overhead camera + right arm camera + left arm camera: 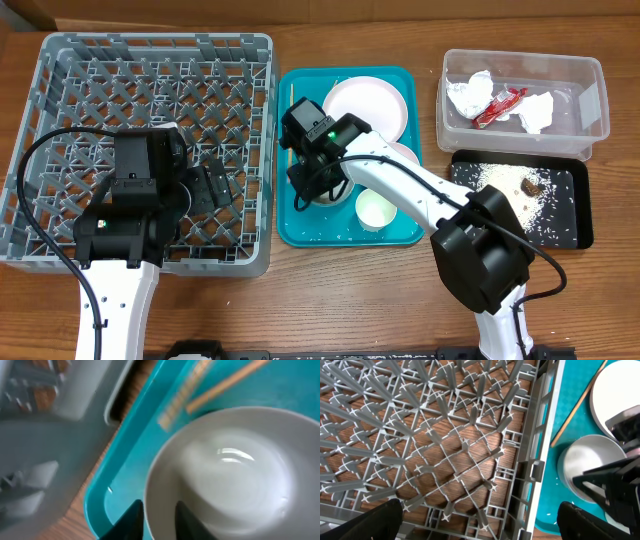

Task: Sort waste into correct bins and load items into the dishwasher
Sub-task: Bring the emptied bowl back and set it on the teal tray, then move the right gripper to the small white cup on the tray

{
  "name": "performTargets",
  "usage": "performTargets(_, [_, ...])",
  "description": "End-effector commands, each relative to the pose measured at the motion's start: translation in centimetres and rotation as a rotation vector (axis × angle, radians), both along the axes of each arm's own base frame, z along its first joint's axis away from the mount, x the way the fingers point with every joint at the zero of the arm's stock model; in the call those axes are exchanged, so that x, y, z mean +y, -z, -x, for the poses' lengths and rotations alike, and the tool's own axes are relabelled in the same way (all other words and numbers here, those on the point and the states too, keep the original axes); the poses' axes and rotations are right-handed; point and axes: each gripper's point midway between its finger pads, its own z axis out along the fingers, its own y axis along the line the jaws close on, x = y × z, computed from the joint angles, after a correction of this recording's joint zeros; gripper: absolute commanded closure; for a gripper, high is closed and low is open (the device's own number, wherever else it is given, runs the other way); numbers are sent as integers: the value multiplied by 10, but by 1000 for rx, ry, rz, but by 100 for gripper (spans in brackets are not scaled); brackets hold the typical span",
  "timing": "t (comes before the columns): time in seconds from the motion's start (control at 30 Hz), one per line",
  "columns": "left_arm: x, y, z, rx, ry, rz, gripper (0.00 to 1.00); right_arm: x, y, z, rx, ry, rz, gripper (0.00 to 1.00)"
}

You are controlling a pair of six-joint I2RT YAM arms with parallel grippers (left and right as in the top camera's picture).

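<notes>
Grey bowl (220, 475), white cup (375, 211), large plate (368, 104) on teal tray (291, 238)

The overhead view is bright, even and sharp, with only soft shadows on the table (350, 40) and a pale sheen on the tub (592, 100) wall. The left wrist view is crisp on the rack (445, 460); the left fingers (375, 520) are featureless black. The right wrist view is blurred throughout: chopsticks (225, 382) are smeared, and the bowl (235, 470) carries a small white glint.
</notes>
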Motion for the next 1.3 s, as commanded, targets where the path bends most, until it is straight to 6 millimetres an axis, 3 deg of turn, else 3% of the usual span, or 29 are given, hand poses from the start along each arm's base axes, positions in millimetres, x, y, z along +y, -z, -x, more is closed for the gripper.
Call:
performTargets(0.0, [0,-8,-3,-24,-9,14,0,0,-18,0,-13,1,-1,66])
performTargets(0.1, [0,-8,-4,-27,-10,14,0,0,-54,-9,-51,14,-34,64])
performTargets(0.23, [0,-8,-4,-28,-10,14,0,-9,-130,-26,-147,67,-116,60])
performTargets(0.3, [0,-8,-4,-28,-10,14,0,-26,-155,-36,-181,151,-123,58])
performTargets(0.4, [0,-9,-4,-28,-9,15,0,-59,-170,-41,-166,268,-107,58])
performTargets(0.63, [-1,-9,-4,-29,-9,15,1,-150,-144,-25,68,537,59,56])
performTargets(0.77, [-1,-9,-5,-32,-8,16,0,-181,-128,-10,171,595,136,54])
performTargets(0.9, [-1,-9,-5,-32,-7,18,0,-192,-99,6,256,592,201,54])
performTargets(1.07, [-1,-9,-5,-32,-7,18,0,-190,-67,22,316,582,251,54])
performTargets(1.27, [-1,-9,-5,-32,-8,18,0,-193,-39,38,371,586,284,55])
